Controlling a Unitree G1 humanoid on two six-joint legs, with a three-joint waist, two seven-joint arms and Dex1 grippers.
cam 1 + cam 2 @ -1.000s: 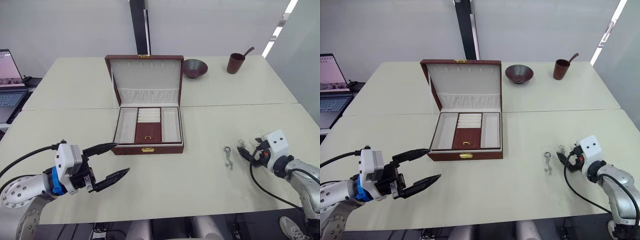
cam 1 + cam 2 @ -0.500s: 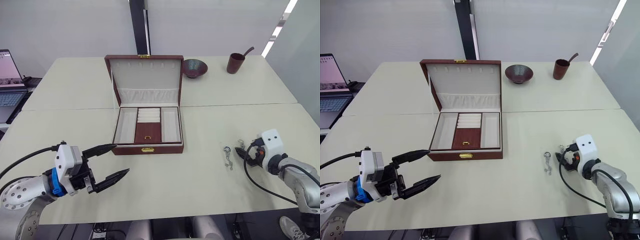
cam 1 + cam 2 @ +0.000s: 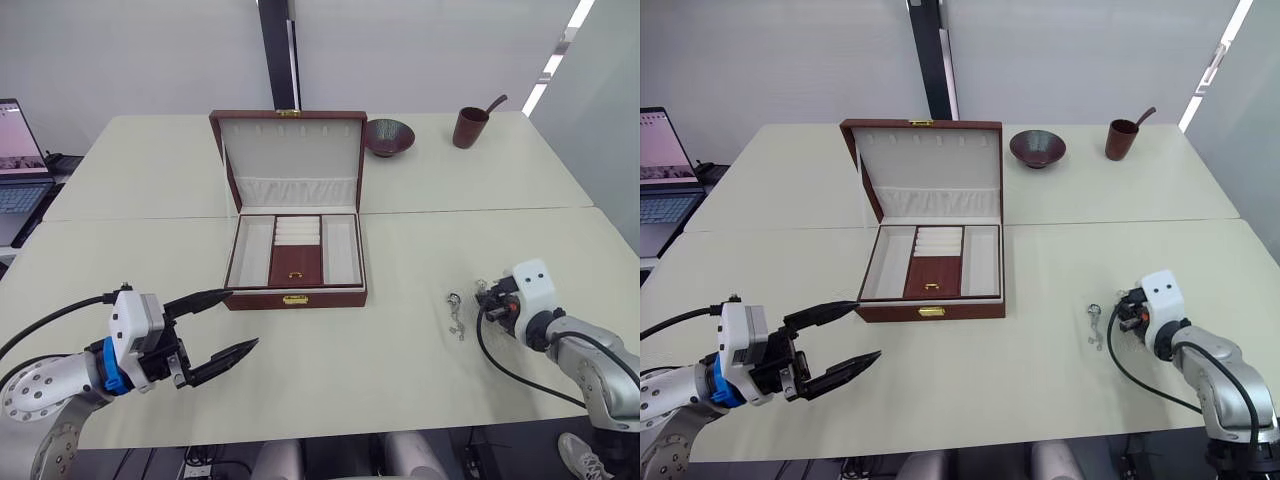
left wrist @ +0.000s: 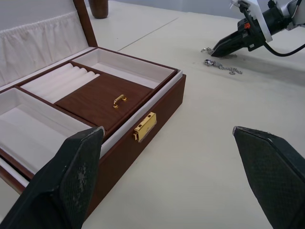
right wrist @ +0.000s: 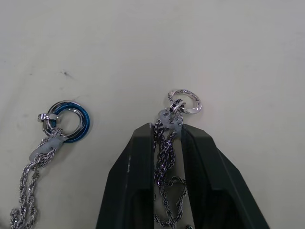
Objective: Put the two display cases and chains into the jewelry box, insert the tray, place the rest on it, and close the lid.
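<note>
The right gripper (image 5: 167, 138) is pinching a silvery ring-ended chain (image 5: 183, 101) between its fingers, having come down a little and closed on it over the last second, so a grasp is landing. A second chain with a blue ring (image 5: 69, 123) is lying just beside it, untouched. The left gripper (image 3: 215, 325) is still hovering with jaws spread wide, just in front of the jewelry box (image 3: 295, 297). The tray (image 4: 102, 98) is sitting inside, the lid (image 3: 290, 150) standing open. My read: the remaining pieces are now going onto the tray.
</note>
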